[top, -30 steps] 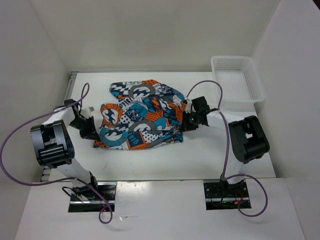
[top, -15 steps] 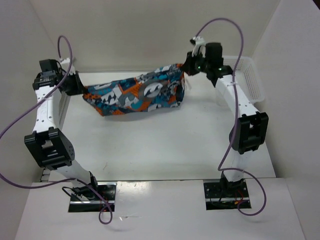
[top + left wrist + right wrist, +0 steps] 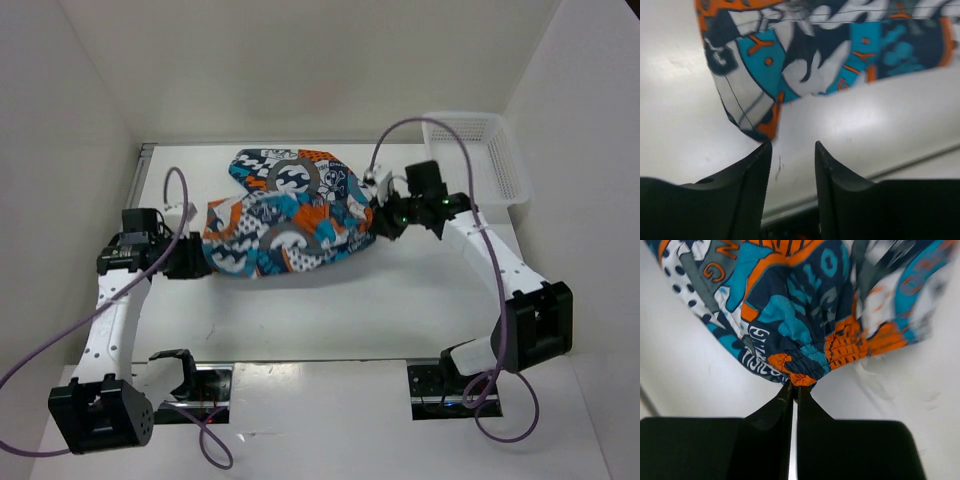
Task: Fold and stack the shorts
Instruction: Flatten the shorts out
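The shorts (image 3: 285, 210), printed in teal, orange, navy and white, are spread in the air over the middle of the white table (image 3: 330, 310). My right gripper (image 3: 380, 222) is shut on their gathered orange waistband (image 3: 805, 376) at the right end. My left gripper (image 3: 190, 258) stands at the shorts' left end, open, with only bare table between its fingers (image 3: 757, 170). In the left wrist view a hem corner of the shorts (image 3: 752, 117) lies just beyond the left fingertip, not gripped.
A white mesh basket (image 3: 478, 155) stands at the back right corner of the table. White walls close in on the left, back and right. Purple cables loop off both arms.
The shorts, stretched high between both grippers half a second ago, are still coming down onto the table. My left gripper has opened and let go of its end; the right one still holds.
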Robot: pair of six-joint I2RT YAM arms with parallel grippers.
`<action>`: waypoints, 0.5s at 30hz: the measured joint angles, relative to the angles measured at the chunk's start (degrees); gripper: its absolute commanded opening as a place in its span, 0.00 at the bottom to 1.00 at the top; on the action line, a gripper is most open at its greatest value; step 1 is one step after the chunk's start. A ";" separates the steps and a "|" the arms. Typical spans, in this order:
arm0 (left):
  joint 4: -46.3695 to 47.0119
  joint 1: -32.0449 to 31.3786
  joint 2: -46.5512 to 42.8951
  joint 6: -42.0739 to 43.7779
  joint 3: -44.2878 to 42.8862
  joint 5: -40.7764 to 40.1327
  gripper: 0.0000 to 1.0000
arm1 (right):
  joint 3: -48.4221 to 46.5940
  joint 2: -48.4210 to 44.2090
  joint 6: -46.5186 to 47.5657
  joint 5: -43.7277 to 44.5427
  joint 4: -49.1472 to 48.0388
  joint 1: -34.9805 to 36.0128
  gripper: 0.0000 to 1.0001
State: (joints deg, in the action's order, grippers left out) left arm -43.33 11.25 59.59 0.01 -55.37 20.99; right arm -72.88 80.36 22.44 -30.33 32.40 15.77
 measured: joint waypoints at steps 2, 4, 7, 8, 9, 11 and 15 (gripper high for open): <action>-5.35 -2.69 -2.32 -0.24 4.48 -0.26 0.59 | 7.87 -0.13 2.95 1.46 2.71 2.08 0.00; -8.92 -3.48 -3.78 -0.13 5.92 -0.85 0.65 | 13.09 -0.26 5.46 2.91 5.18 3.17 0.00; -9.03 -3.48 -4.94 -0.17 6.01 -2.93 0.67 | 16.79 -1.18 8.17 5.01 7.34 3.32 0.00; -8.48 -3.45 -4.68 -0.20 6.01 -3.48 0.67 | 17.14 -1.73 8.98 5.62 7.48 3.32 0.00; -7.85 -3.45 -3.65 -0.22 5.99 -3.89 0.67 | 17.16 -2.21 9.57 6.05 7.48 3.32 0.00; -6.43 -3.45 0.52 -0.22 5.51 -4.44 0.67 | 17.16 -3.15 10.54 6.62 7.23 3.32 0.00; -2.75 -3.69 14.19 -0.22 3.67 -5.11 0.65 | 17.16 -3.69 12.09 7.65 7.04 3.32 0.00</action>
State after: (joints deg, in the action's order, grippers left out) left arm -46.09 7.55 73.78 -0.21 -51.70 15.88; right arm -55.72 76.66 34.52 -22.68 39.44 19.09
